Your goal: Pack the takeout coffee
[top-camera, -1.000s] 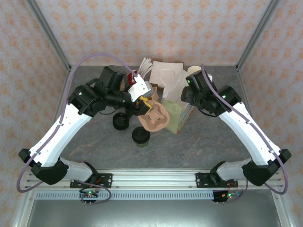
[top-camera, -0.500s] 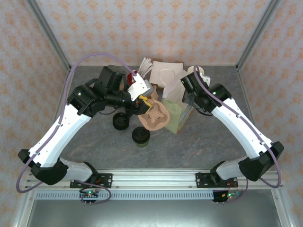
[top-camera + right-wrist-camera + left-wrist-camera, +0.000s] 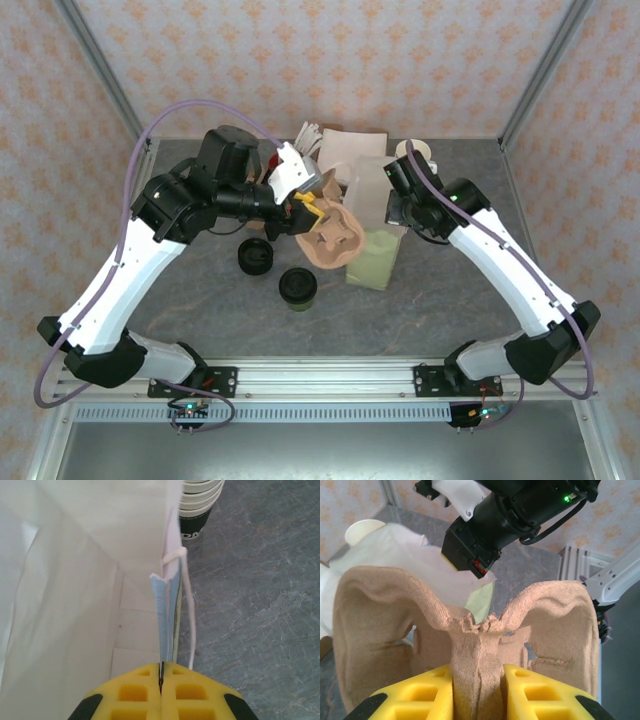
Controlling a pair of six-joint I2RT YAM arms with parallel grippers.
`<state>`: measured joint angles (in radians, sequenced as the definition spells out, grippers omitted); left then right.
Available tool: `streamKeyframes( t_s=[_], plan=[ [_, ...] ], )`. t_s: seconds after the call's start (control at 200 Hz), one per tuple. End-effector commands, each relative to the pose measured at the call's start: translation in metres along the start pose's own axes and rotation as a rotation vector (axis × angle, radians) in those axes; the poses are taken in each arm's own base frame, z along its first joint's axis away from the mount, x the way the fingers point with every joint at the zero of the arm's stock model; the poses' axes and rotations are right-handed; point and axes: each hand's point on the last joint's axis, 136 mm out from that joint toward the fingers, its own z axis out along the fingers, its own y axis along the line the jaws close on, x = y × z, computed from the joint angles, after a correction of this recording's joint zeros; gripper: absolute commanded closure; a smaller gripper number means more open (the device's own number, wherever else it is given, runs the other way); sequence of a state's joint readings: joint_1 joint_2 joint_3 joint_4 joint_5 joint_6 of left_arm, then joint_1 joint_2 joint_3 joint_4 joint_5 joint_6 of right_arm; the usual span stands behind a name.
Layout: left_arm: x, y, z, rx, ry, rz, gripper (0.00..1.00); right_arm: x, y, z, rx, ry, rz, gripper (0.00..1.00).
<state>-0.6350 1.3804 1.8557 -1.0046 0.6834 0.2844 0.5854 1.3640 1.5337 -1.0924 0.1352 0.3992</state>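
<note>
**Surroundings.** A pulp cup carrier [image 3: 330, 238] is held above the table [image 3: 200, 310] by the left gripper [image 3: 477, 685]. The yellow fingers [image 3: 535, 695] are clamped on either side of the carrier's central ridge, and the two cup pockets are spread away from the wrist. A paper bag [image 3: 372, 255] is placed just right of the carrier. In the top view the carrier overlaps the bag's left side.

The right gripper [image 3: 161, 680] is closed on the bag's right wall, and the pads are pressed together with the layered paper edge pinched between them. The bag's white interior and creased floor are seen in the right wrist view, with a cord handle [image 3: 188, 610] hung outside the wall. A stack of cups [image 3: 415, 150] is located behind the bag, near the back edge. A black lid piece [image 3: 255, 257] is laid flat on the table, left of the carrier.

**Task item.** The takeout coffee [image 3: 298, 287] is located on the table, nearer the arm bases than the carrier, just right of the black lid piece and left of the bag's lower corner. It is touched by neither gripper. The suspended carrier is positioned between the cup and the bag's mouth.

**Orientation.** The cup is stood upright with the black lid uppermost. Its long axis is vertical.
</note>
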Motion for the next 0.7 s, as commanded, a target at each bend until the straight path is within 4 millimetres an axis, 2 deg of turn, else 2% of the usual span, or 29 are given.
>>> streamKeyframes(
  t_s=[0.0, 0.16, 0.27, 0.285, 0.345, 0.455, 0.696],
  plan=[
    [-0.025, -0.018, -0.009, 0.078, -0.083, -0.013, 0.74, 0.0, 0.0, -0.028, -0.079, -0.013, -0.086, 1.0],
    [-0.049, -0.033, -0.016, 0.147, -0.14, -0.03, 0.74, 0.009, 0.004, -0.049, -0.172, -0.027, -0.157, 1.0],
    [-0.057, -0.039, -0.012, 0.184, -0.139, -0.061, 0.74, 0.021, 0.014, -0.05, -0.236, -0.021, -0.226, 1.0],
    [-0.058, -0.04, -0.011, 0.191, -0.137, -0.066, 0.74, 0.021, 0.012, -0.058, -0.253, -0.043, -0.228, 1.0],
    [-0.059, -0.038, -0.006, 0.204, -0.124, -0.093, 0.74, 0.027, 0.016, -0.061, -0.271, -0.055, -0.262, 1.0],
    [-0.052, -0.032, 0.01, 0.217, -0.075, -0.141, 0.74, 0.037, 0.022, -0.063, -0.295, -0.053, -0.314, 1.0],
    [-0.023, -0.029, 0.044, 0.285, 0.05, -0.2, 0.74, 0.047, 0.028, -0.065, -0.342, -0.046, -0.332, 1.0]
  ],
)
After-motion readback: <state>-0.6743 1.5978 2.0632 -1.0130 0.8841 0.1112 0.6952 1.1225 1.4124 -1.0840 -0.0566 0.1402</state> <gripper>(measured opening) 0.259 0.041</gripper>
